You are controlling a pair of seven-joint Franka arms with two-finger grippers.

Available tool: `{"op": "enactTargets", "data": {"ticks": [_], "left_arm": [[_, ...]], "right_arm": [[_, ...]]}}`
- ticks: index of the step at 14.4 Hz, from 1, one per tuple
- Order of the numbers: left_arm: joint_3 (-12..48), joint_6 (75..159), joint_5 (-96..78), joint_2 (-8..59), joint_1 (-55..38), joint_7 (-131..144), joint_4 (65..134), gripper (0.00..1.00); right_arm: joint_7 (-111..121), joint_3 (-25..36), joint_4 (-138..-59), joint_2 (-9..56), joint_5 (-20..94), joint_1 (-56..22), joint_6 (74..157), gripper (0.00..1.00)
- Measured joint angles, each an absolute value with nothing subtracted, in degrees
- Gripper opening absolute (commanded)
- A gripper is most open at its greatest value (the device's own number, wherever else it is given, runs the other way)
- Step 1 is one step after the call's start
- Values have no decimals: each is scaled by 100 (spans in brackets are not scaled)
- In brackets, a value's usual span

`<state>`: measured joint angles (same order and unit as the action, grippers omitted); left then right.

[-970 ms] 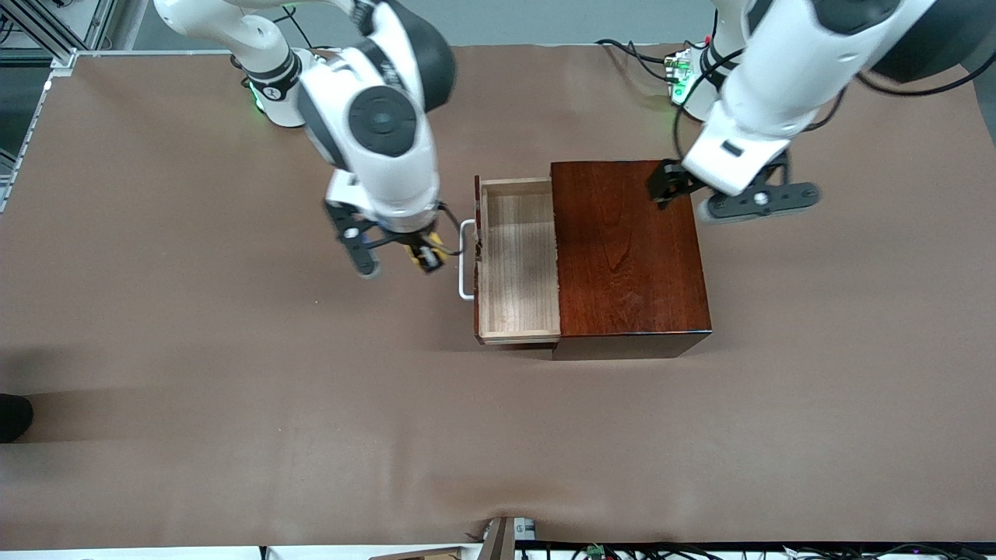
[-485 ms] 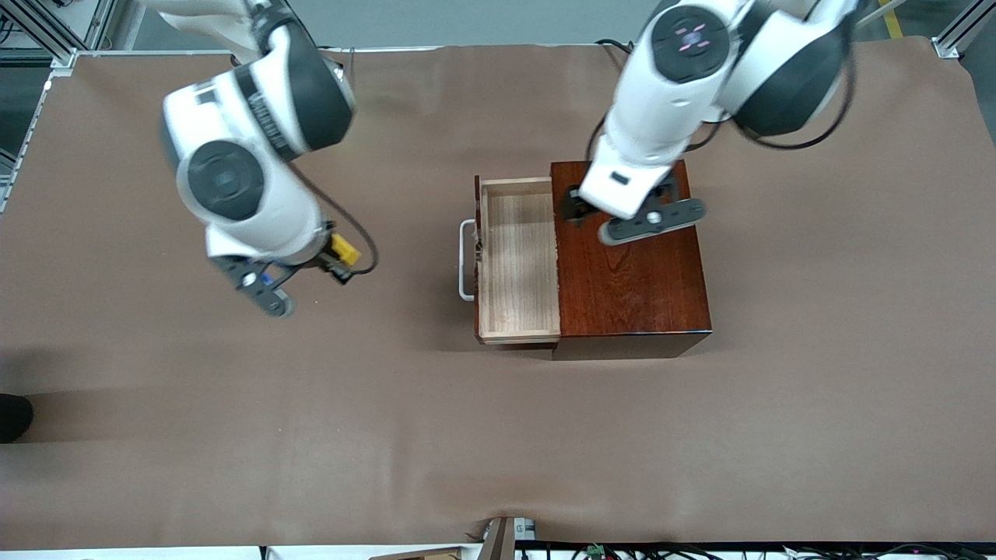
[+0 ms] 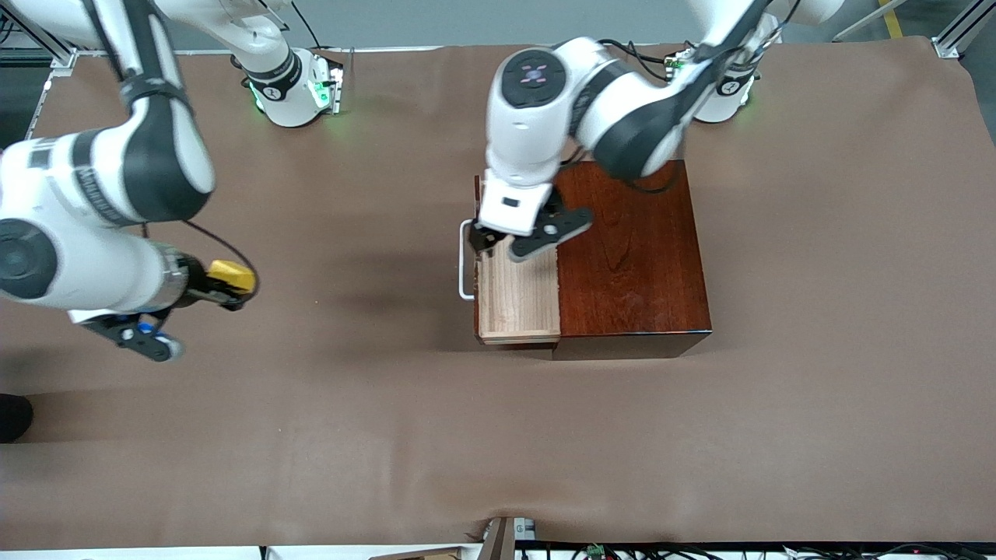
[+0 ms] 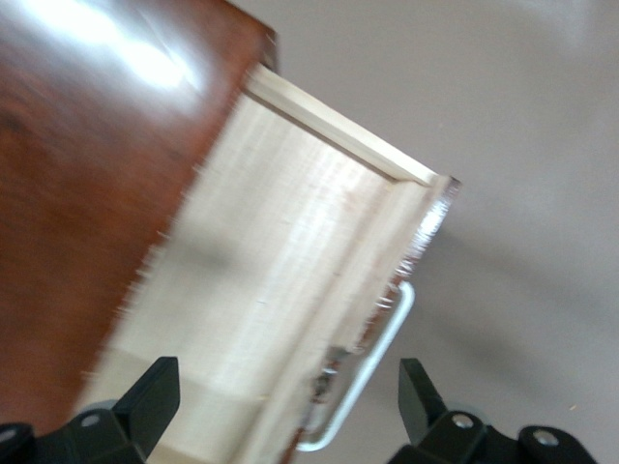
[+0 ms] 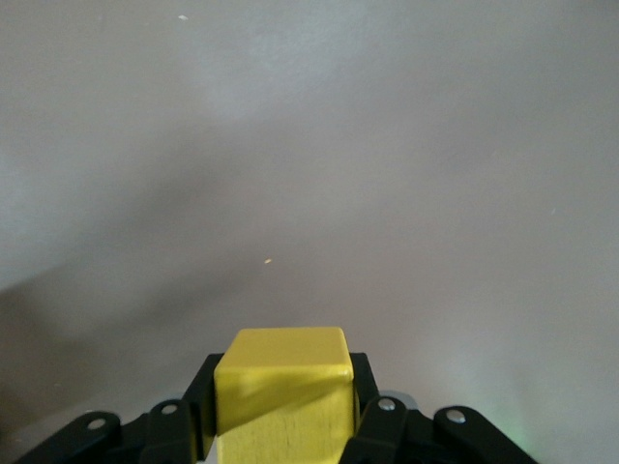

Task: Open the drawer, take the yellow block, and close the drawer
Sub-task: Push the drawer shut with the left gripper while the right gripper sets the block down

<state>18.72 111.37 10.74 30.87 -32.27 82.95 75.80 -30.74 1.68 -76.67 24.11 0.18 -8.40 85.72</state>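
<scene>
The drawer (image 3: 519,299) of pale wood stands pulled out of the dark reddish-brown box (image 3: 630,249), and what shows of its inside holds nothing. Its white handle (image 3: 464,274) faces the right arm's end of the table. My left gripper (image 3: 507,239) hangs open over the drawer's front. In the left wrist view the left gripper (image 4: 287,406) has the drawer's front board (image 4: 290,290) and the handle (image 4: 372,372) between its spread fingers. My right gripper (image 3: 220,285) is shut on the yellow block (image 3: 232,274) over bare table, well off from the drawer. In the right wrist view the yellow block (image 5: 282,387) fills the right gripper (image 5: 282,411).
A brown cover (image 3: 389,420) spreads over the whole table. The two arm bases (image 3: 289,89) (image 3: 720,85) stand along the edge farthest from the front camera. A dark object (image 3: 12,416) shows at the right arm's end, and small gear (image 3: 502,537) sits at the nearest edge.
The right arm has swung the yellow block away from the drawer toward its own end of the table. The left arm has moved from over the box's top to over the drawer's front.
</scene>
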Motion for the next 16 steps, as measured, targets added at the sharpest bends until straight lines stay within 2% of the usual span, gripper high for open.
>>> {"op": "enactTargets", "data": {"ticks": [3, 7, 13, 16], "left_arm": [[1328, 11802, 1177, 3511, -3918, 9077, 7433, 100], [264, 12538, 1185, 4020, -5048, 10157, 7190, 100], [-86, 12956, 1185, 4723, -5496, 11445, 6908, 100], [-183, 12931, 1175, 4787, -5625, 11784, 6852, 100]], "right_arm": [[-2295, 170, -8007, 2374, -16, -532, 9061, 0], [-1600, 174, -9005, 2221, -132, -200, 10291, 0], [-598, 179, -10637, 2151, -214, 341, 12583, 0], [-489, 174, -11360, 2155, -216, 416, 13630, 0]]}}
